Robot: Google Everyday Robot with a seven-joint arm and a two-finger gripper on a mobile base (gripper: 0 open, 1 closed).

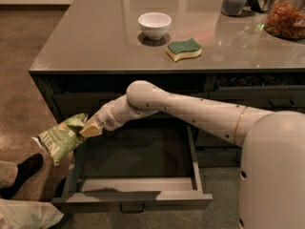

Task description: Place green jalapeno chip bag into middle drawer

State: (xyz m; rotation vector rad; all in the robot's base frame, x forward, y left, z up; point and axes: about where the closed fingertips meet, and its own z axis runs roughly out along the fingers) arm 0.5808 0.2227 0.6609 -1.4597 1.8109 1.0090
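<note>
While the end effector (pixel 90 128) clamps the chip bag (pixel 59 139) over the middle drawer's (pixel 143 202) wall, a shoe (pixel 26 169) stands nearby.

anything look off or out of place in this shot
One thing: the green jalapeno chip bag, held in the gripper, hangs mostly outside the left wall of the open middle drawer, over the floor rather than the drawer's inside. Nothing looks spilled or damaged; the bowl and sponge sit on the counter.
</note>
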